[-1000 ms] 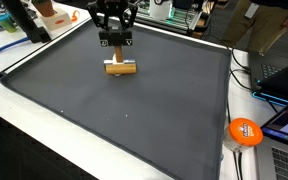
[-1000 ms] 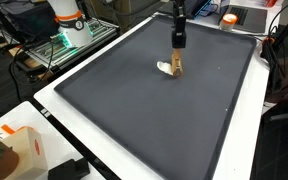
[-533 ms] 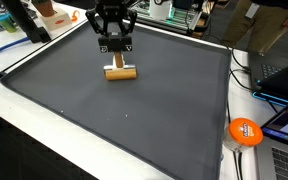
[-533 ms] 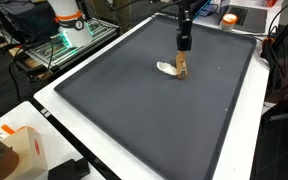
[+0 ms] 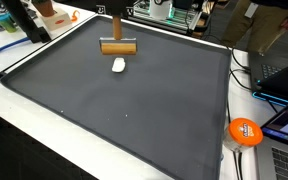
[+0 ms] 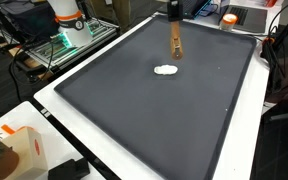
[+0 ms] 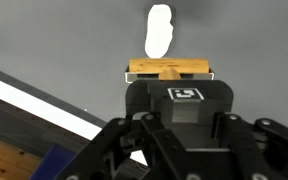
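Observation:
My gripper (image 6: 172, 14) is shut on a small wooden roller (image 5: 118, 46), which hangs lifted above the dark grey mat (image 5: 134, 115). In the wrist view the wooden roller (image 7: 169, 68) sits crosswise beyond my fingers, with the gripper (image 7: 170, 78) just behind it. A small white oblong piece (image 5: 118, 65) lies on the mat below the roller, apart from it. It shows as the white piece (image 6: 165, 70) in both exterior views and as the white piece (image 7: 160, 30) beyond the roller in the wrist view. In an exterior view the roller (image 6: 175, 42) is seen end-on.
A clear jar with an orange lid stands beside the mat's edge, near laptops and cables. A white and orange robot base (image 6: 69, 20) stands past the far corner. A white box (image 6: 24, 150) sits at the near corner. The white table rim (image 6: 104, 120) frames the mat.
The gripper has risen with the wooden roller, away from the mat. The white piece that was under or beside the roller now lies uncovered on the mat.

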`<state>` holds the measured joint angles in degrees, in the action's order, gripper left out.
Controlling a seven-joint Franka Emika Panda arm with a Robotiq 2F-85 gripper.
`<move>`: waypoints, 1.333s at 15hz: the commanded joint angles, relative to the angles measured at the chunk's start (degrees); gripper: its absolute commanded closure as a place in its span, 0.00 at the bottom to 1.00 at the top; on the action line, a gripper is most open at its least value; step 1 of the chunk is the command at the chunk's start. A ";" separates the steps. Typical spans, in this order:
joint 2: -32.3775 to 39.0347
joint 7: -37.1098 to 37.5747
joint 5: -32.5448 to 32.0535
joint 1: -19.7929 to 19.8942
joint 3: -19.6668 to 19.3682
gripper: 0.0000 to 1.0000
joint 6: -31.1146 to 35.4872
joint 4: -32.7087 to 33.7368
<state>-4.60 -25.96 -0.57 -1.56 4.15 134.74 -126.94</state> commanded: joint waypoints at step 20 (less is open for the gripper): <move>13.69 8.79 -6.15 1.00 -3.10 0.78 -8.30 4.49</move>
<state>6.67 -18.72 -5.17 -1.19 1.73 128.70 -122.45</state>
